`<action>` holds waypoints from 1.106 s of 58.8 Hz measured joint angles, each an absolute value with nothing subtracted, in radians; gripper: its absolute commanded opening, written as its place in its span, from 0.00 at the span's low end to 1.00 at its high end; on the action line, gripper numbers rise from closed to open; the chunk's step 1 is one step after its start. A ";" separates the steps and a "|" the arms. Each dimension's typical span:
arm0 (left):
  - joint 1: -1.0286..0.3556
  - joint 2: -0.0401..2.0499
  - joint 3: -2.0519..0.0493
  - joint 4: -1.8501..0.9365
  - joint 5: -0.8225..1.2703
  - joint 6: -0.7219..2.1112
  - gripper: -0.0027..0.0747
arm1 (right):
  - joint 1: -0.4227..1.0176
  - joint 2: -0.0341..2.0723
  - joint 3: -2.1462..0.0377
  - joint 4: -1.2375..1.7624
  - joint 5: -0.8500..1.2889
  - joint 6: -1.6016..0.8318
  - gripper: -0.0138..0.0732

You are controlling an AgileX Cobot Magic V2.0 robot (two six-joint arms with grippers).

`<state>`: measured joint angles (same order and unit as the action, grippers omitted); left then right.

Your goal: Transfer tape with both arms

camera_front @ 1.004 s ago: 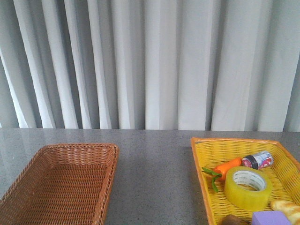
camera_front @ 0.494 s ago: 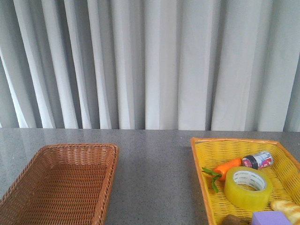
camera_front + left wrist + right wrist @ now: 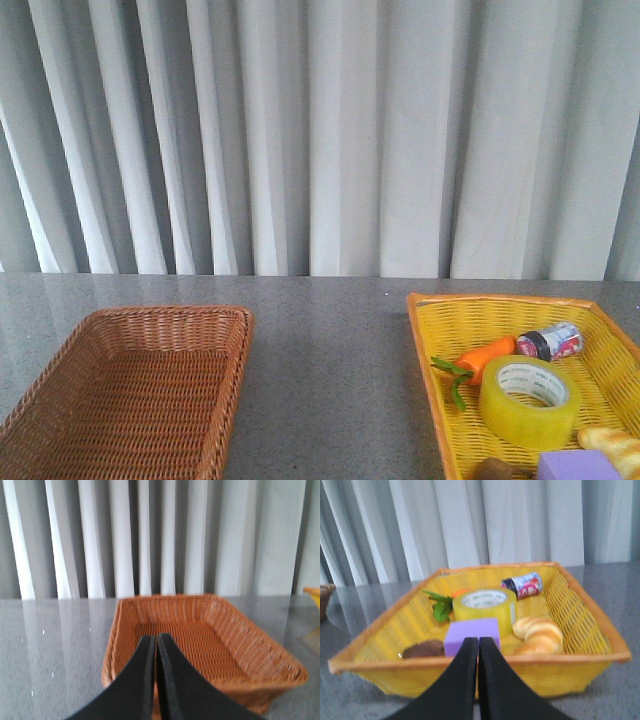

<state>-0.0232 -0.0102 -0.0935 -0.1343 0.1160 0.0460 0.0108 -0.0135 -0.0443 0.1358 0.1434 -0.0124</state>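
Observation:
The yellow tape roll (image 3: pixel 529 400) lies flat in the yellow basket (image 3: pixel 430 360) at the right; it also shows in the right wrist view (image 3: pixel 483 608), behind a purple block (image 3: pixel 471 632). My right gripper (image 3: pixel 478 641) is shut and empty, short of the yellow basket's near rim (image 3: pixel 380 660). My left gripper (image 3: pixel 155 639) is shut and empty, in front of the empty brown wicker basket (image 3: pixel 220 615). Neither arm shows in the front view.
The yellow basket also holds a toy carrot (image 3: pixel 485 356), a small can (image 3: pixel 549 341), a bread roll (image 3: pixel 537 632), a brown lump (image 3: pixel 422 649) and the purple block (image 3: pixel 578 465). The brown wicker basket (image 3: pixel 60 360) stands at the left. Grey curtains hang behind the table.

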 measured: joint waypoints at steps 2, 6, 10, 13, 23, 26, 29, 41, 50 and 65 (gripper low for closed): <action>-0.023 -0.006 -0.125 -0.134 0.132 0.044 0.03 | 0.011 -0.006 -0.073 0.135 0.158 -0.012 0.15; -0.023 0.028 -0.194 -0.134 0.166 0.044 0.03 | 0.011 0.030 -0.143 0.121 0.200 -0.012 0.15; -0.023 0.088 -0.274 -0.134 0.210 0.044 0.03 | 0.011 0.078 -0.211 0.099 0.251 -0.012 0.15; -0.023 0.147 -0.332 -0.134 0.247 0.044 0.03 | 0.011 0.129 -0.269 0.080 0.300 -0.012 0.15; -0.023 0.374 -0.531 -0.132 0.373 0.045 0.03 | 0.011 0.295 -0.465 0.056 0.476 -0.011 0.15; -0.023 0.442 -0.579 -0.129 0.404 0.045 0.03 | 0.011 0.348 -0.519 0.052 0.522 -0.011 0.15; -0.023 0.506 -0.637 -0.126 0.444 0.045 0.03 | 0.011 0.399 -0.567 0.042 0.572 -0.011 0.15; -0.023 0.701 -0.744 -0.125 0.547 0.047 0.03 | 0.011 0.569 -0.675 -0.016 0.715 -0.011 0.15; -0.023 0.774 -0.746 -0.124 0.630 0.047 0.03 | 0.011 0.628 -0.679 -0.022 0.755 -0.011 0.15; -0.023 0.813 -0.746 -0.123 0.659 0.047 0.03 | 0.011 0.641 -0.680 -0.021 0.761 -0.010 0.16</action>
